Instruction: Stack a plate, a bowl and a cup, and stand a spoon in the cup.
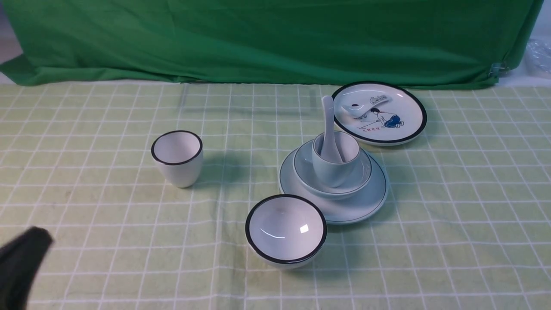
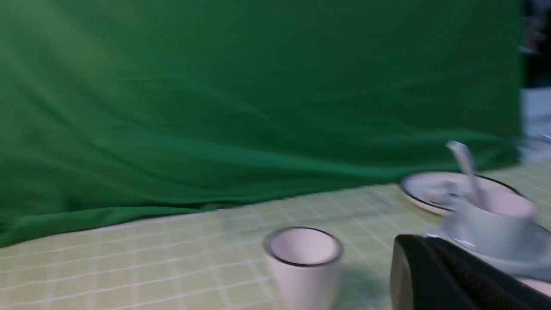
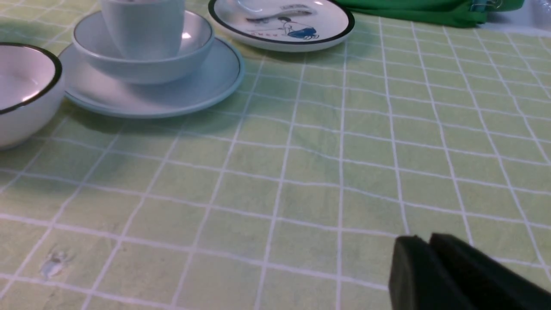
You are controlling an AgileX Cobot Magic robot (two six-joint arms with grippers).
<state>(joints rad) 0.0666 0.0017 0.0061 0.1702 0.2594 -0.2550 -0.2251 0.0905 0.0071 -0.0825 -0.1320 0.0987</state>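
A staged robot-recording setup is showing here: a green backdrop cloth (image 1: 275, 38) is hanging along the far edge of a counter (image 1: 86, 258) wearing a checked tablecloth.

Left arm – low at the near left edge of the front view | left gripper (image 2: 434, 275) – fingers pressed together, holding nothing | right arm – outside the front view | right gripper (image 3: 430, 269) – fingers almost together, empty, low over the table
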